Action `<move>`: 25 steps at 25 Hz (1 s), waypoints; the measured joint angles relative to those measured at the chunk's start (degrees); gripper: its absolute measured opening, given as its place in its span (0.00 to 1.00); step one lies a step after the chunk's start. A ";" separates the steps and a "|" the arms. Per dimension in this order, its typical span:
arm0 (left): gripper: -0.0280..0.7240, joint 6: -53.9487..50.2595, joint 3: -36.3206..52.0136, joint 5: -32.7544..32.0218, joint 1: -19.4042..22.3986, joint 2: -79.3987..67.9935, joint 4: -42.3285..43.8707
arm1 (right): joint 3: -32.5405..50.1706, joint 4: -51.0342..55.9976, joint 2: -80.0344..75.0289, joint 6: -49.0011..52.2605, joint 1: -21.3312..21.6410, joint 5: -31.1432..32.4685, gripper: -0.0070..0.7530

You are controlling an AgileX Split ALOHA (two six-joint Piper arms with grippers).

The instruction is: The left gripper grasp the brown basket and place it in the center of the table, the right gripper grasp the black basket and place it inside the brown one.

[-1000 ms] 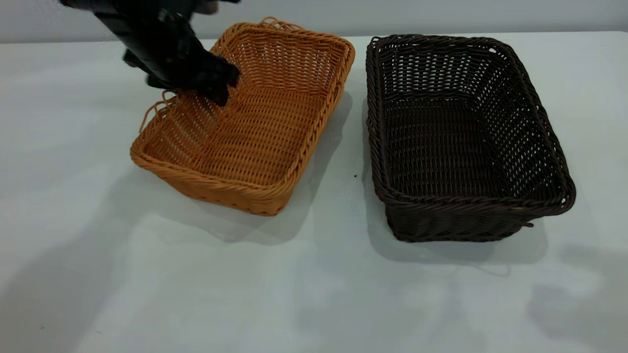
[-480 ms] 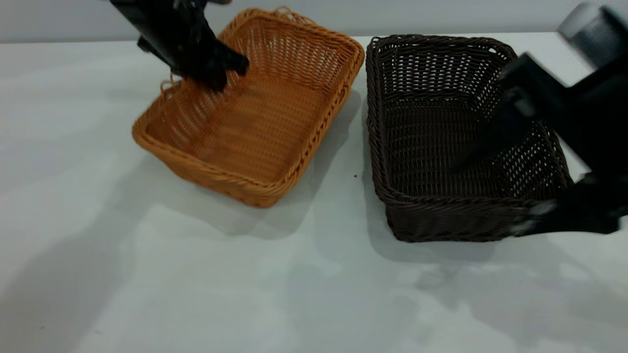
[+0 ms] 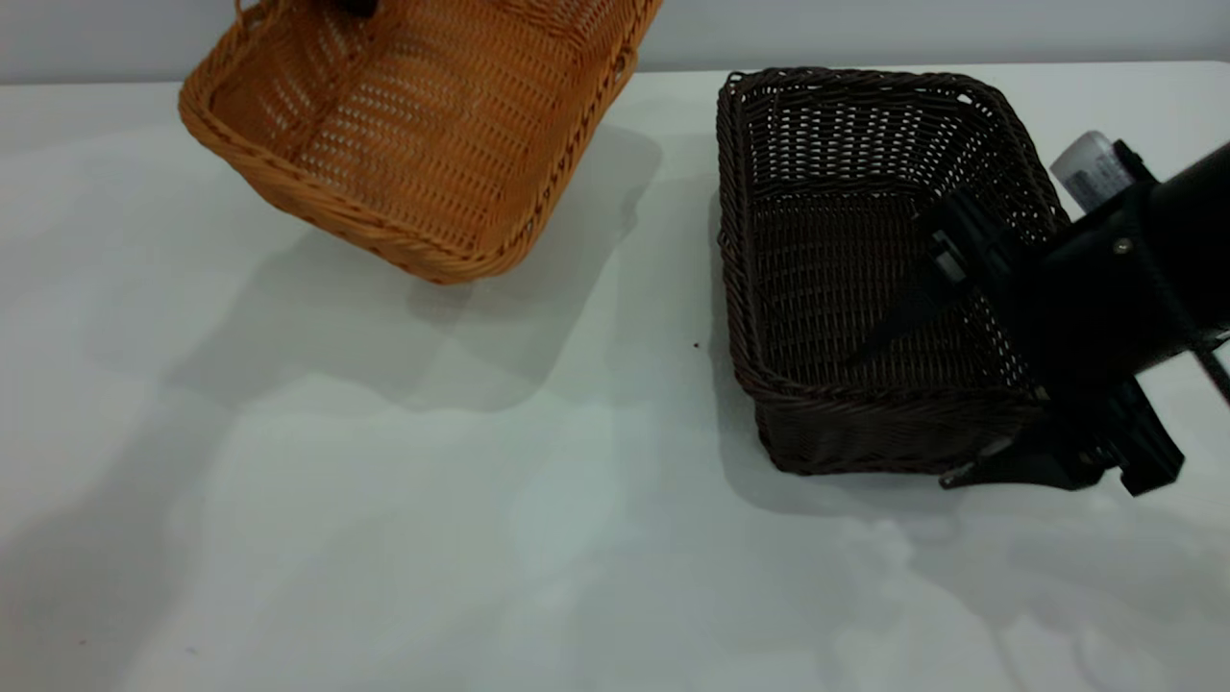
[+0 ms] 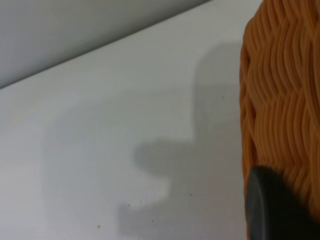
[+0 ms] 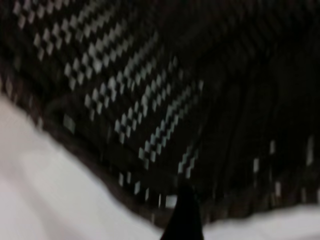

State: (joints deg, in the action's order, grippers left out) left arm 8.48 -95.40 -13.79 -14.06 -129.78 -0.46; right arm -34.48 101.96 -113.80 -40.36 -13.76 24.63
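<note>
The brown basket (image 3: pixel 413 135) is being held aloft, tilted, by the clenched left gripper (image 4: pixel 272 210), not yet centred on the table (image 3: pixel 384 529), while the black basket (image 3: pixel 865 269) is being straddled by the spread right gripper (image 3: pixel 922 408).

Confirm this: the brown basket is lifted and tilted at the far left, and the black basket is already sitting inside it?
Not quite. The exterior view shows the black basket on the table, apart from the brown basket, not inside it. The rest holds.
</note>
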 joint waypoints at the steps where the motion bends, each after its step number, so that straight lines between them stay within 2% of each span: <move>1: 0.15 0.06 -0.01 -0.22 0.00 0.16 0.00 | -1.19 0.09 -1.01 0.23 0.00 -0.92 0.78; 5: 0.15 0.33 -0.06 -0.35 0.00 0.28 0.00 | -5.13 0.23 -4.58 1.17 0.00 -3.97 0.77; 7: 0.15 0.97 -0.06 -0.18 0.00 0.28 0.00 | -6.42 0.28 -6.17 1.28 0.05 -5.57 0.73; 10: 0.15 1.33 -0.06 -0.16 0.00 0.74 0.00 | -7.61 0.34 -8.38 0.63 0.78 -7.79 0.58; 12: 0.15 1.35 -0.06 -0.22 0.00 1.29 0.00 | -7.96 0.72 -9.33 -1.15 2.59 -8.25 0.41; 15: 0.15 1.83 -0.06 -1.66 0.00 2.56 0.00 | -8.43 0.98 -9.32 -6.32 7.18 -7.99 0.16; 16: 0.15 2.42 -0.06 -2.63 0.00 3.15 0.00 | -8.50 0.13 -9.12 -8.80 9.04 -7.96 0.13; 18: 0.15 4.22 -0.06 -4.97 -0.05 4.15 0.00 | -8.39 -2.42 -8.47 -13.21 12.53 -7.36 0.12; 21: 0.15 7.00 -0.06 -8.48 -0.17 5.09 -0.05 | -9.07 -4.80 -5.24 -16.59 20.65 -6.61 0.12; 25: 0.15 15.12 -0.06 -14.27 -1.73 5.11 -1.21 | -13.04 -12.89 1.75 -16.81 30.43 -1.17 0.12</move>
State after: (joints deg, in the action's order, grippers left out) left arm 23.61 -95.46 -28.07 -15.79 -124.67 -1.67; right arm -47.51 89.07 -112.05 -57.17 16.67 23.46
